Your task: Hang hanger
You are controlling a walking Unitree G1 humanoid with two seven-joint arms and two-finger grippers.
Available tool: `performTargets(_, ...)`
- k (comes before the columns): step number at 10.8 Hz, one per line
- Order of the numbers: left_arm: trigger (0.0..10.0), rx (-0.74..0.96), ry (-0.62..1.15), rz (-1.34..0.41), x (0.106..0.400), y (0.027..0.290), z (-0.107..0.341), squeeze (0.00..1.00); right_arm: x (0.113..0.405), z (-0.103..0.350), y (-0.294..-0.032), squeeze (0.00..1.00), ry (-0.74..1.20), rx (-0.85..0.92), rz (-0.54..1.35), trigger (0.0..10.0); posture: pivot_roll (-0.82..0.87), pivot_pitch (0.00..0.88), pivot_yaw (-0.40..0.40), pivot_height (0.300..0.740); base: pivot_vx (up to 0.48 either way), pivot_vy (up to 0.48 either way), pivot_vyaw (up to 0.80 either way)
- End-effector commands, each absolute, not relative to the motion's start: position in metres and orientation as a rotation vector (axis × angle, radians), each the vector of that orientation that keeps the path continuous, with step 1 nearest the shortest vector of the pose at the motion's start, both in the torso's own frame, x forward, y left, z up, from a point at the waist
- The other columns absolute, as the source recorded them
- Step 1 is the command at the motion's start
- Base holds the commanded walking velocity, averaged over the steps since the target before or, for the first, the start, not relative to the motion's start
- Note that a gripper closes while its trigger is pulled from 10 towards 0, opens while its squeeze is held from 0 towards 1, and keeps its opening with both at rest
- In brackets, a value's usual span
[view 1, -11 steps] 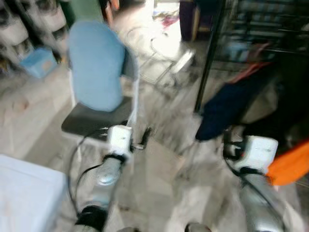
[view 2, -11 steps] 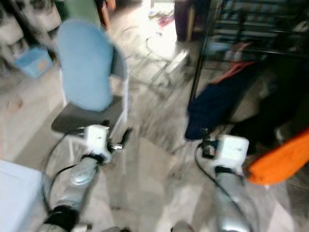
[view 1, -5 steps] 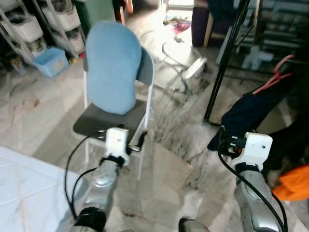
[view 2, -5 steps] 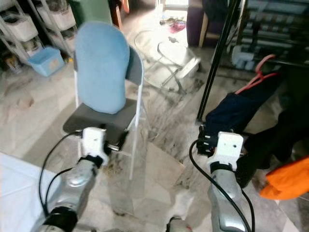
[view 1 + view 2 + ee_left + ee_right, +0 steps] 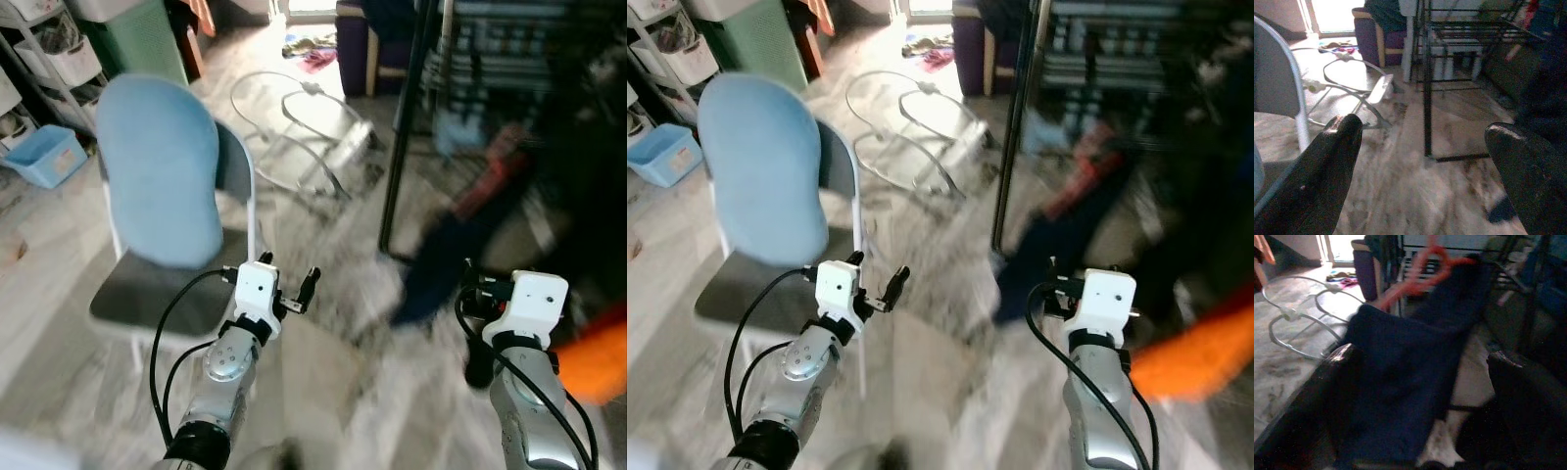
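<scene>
An orange hanger [image 5: 1426, 265] carries a dark navy garment [image 5: 1410, 362] and hangs by the black rack pole [image 5: 400, 127]. In the eye views the hanger [image 5: 490, 176] and garment [image 5: 436, 269] are blurred. My right gripper [image 5: 1420, 396] is open, with its fingers wide apart in front of the garment and not closed on it. It is raised at the right [image 5: 478, 294]. My left gripper [image 5: 1422, 161] is open and empty. It is held up beside the chair [image 5: 162, 186] and faces the pole's foot.
The grey chair with a blue cushion stands at the left. A white wire frame [image 5: 294, 117] lies on the marble floor behind it. A black shelving rack [image 5: 500, 49] and an orange cloth [image 5: 598, 362] are at the right. A blue bin [image 5: 44, 157] and a green cabinet [image 5: 137, 39] are at the far left.
The camera has swung, so the whole picture shifted and the right side is blurred. The white surface at the lower left has almost left the picture. Both arms stay raised as before.
</scene>
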State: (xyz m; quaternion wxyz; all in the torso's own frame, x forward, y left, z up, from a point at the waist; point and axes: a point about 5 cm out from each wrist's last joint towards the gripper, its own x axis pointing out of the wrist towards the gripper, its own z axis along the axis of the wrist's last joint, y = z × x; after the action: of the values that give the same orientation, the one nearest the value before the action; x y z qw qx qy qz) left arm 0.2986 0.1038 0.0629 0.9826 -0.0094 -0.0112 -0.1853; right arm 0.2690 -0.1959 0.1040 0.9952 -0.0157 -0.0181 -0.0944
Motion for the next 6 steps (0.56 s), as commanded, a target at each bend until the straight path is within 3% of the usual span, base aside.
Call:
performTargets(1, 10.0, -0.026, -0.021, -0.371, 0.2994, 0.1037, 0.0632, 0.00, 0.2651, 0.1027, -0.2000, 0.00, -0.036, -0.040, -0.205, 10.0, -0.14, 0.145, 0.063, 0.740, 0.420, 0.000, 0.00)
performTargets(3, 10.0, -0.027, -0.014, -0.369, 0.2994, 0.1038, 0.0621, 0.00, 0.2641, 0.1025, -0.2009, 0.00, -0.039, -0.043, -0.211, 10.0, -0.14, 0.145, 0.063, 0.740, 0.341, 0.338, 0.00)
performTargets(6, 10.0, -0.019, -0.006, -0.373, 0.2989, 0.1026, 0.0609, 0.00, 0.2660, 0.1040, -0.2015, 0.00, -0.044, -0.047, -0.219, 10.0, -0.14, 0.147, 0.066, 0.740, 0.000, 0.000, 0.00)
